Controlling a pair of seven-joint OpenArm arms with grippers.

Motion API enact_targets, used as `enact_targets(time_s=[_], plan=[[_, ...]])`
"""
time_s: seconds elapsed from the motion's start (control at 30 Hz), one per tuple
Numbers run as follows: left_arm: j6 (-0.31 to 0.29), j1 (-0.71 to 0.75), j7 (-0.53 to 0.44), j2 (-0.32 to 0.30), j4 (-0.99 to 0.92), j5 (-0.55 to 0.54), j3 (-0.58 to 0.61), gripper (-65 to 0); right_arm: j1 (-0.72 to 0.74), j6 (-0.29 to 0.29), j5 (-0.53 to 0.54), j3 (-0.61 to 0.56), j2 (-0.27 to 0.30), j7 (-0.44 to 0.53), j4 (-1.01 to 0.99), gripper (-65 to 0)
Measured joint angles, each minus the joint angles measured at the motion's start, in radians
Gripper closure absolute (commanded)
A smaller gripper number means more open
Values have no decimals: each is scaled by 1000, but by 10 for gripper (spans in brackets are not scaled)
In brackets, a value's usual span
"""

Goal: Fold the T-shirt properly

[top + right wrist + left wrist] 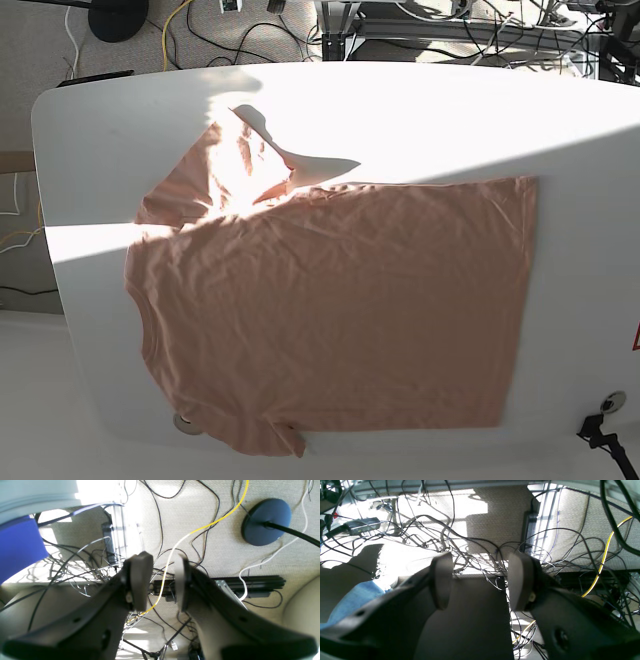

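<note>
T-shirt [330, 310]: spread flat across the centre of the white table [90, 130]; one sleeve is seen angled toward the upper left.
Left gripper [480, 580]: jaws held partly apart, nothing between; cable-strewn floor [500, 512] is seen beyond.
Right gripper [162, 582]: jaws parted, empty; a yellow cable [200, 527] is seen past them.

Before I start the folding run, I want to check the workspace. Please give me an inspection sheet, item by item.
Surface: white table, half in strong sunlight.
Job's things: T-shirt lies spread flat, unfolded, neckline toward the base view's left; far sleeve wrinkled.
Clutter: nothing seen on the table besides the shirt.
Grippers: left pincer open, empty; right pincer open, empty; both see only floor, not the shirt.
Cables: many black wires and a yellow cable on the floor.
Surroundings: carpet, a dark round stand base.
</note>
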Motion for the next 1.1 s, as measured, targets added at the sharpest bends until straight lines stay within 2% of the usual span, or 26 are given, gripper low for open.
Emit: enact_targets(time_s=[0.5, 0.73, 0.93, 1.1], plan=[[-8, 376, 6, 3, 497, 0, 1, -330, -321, -3, 3, 0, -3, -6, 392, -181], [-3, 531, 10, -37, 759, 0, -11, -330, -476, -6, 3, 1, 0, -8, 612, -179], [-9, 595, 14, -44, 963, 0, -99, -329, -565, -10, 2, 2, 0, -10, 830, -179], [-14, 619, 13, -43, 1147, 0, -119, -329, -626, -3, 0, 0, 2, -18, 1057, -180]])
